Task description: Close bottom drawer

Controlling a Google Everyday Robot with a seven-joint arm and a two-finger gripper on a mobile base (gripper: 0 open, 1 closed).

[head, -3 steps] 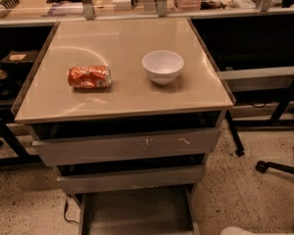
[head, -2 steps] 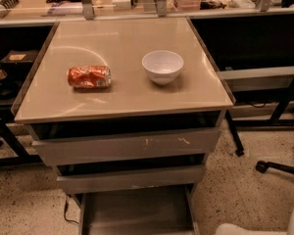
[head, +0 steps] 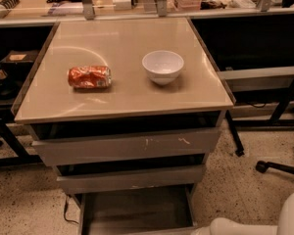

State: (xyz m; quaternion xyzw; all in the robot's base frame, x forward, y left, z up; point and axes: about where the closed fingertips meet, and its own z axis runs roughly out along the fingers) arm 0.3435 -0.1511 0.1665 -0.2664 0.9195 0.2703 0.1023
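The bottom drawer [head: 137, 210] is the narrowest grey metal drawer, at the foot of the cabinet. It stands pulled far out, and its flat, bare floor and thin side walls show. My gripper is not in view. Only a white, rounded part of my arm [head: 264, 222] shows in the bottom right corner, just right of the drawer's front right corner.
Above are the mid-width drawer [head: 132, 177] and the widest drawer with white scratches [head: 127, 147], both slightly out. On the tan top [head: 122, 97] lie a crushed red can [head: 89, 77] and a white bowl [head: 162, 66]. A chair base [head: 279, 166] stands at the right and a cluttered bench [head: 137, 1] behind.
The white arm part has come further into view at the bottom right, moving up and left toward the bottom drawer. The bottom drawer has moved in a little; the other drawers, can and bowl have not moved.
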